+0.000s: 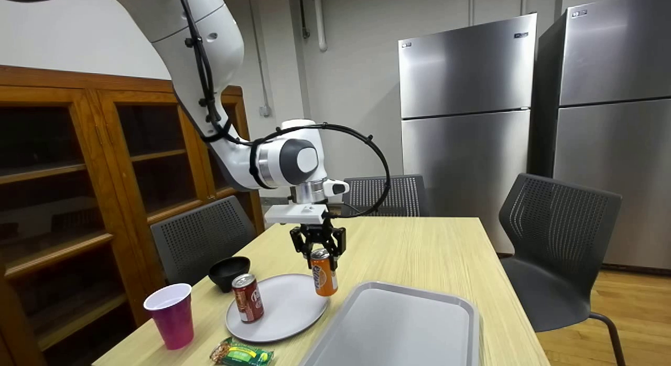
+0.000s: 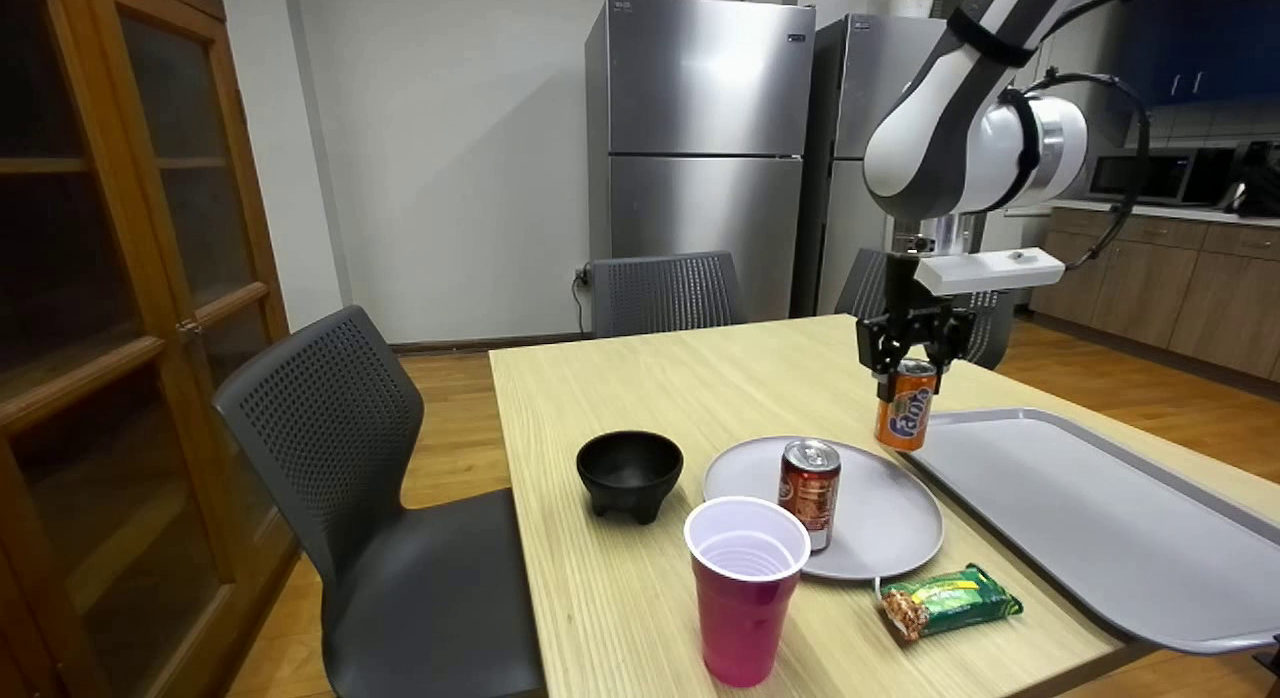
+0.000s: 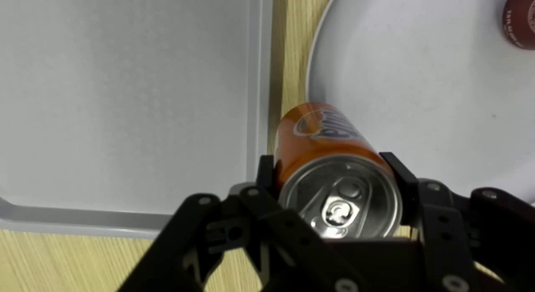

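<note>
My gripper [image 1: 321,262] is shut on an orange Fanta can [image 1: 326,283], with one finger on each side near its top. The can also shows between the fingers in an exterior view [image 2: 904,420] and, lid toward the camera, in the wrist view [image 3: 317,131]. It is slightly tilted, over the gap between a round light-grey plate [image 3: 418,99] and a grey tray [image 3: 146,95]. It looks raised above the table, though a touch at the plate's edge cannot be ruled out. A dark red soda can [image 2: 810,493] stands upright on the plate [image 2: 885,523].
A black footed bowl [image 2: 630,476] stands beyond the plate. A magenta cup [image 2: 745,618] and a green snack packet [image 2: 950,602] lie near the plate's front side. The tray [image 1: 403,324] is beside the plate. Dark chairs [image 1: 558,240] surround the wooden table [image 1: 414,245].
</note>
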{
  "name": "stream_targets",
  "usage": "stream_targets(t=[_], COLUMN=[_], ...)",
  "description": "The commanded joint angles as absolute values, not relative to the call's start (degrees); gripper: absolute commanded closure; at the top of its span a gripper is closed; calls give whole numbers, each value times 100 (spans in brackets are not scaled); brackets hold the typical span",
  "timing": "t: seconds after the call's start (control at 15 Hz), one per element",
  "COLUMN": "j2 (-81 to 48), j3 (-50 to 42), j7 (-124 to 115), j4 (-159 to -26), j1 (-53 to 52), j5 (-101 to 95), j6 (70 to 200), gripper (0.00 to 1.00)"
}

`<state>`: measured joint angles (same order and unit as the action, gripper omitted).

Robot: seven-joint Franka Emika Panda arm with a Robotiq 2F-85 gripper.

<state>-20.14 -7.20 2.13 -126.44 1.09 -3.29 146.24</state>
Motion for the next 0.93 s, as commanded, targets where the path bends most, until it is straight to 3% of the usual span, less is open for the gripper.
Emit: stream_targets(t=[0.0, 0.87], j2=[-1847, -2512], j3=[-643, -387], j7=[-168, -468], j4=[-12698, -12269], j1=[-28, -256], j5=[-544, -391], j6=[14410, 14328], gripper=[62, 62])
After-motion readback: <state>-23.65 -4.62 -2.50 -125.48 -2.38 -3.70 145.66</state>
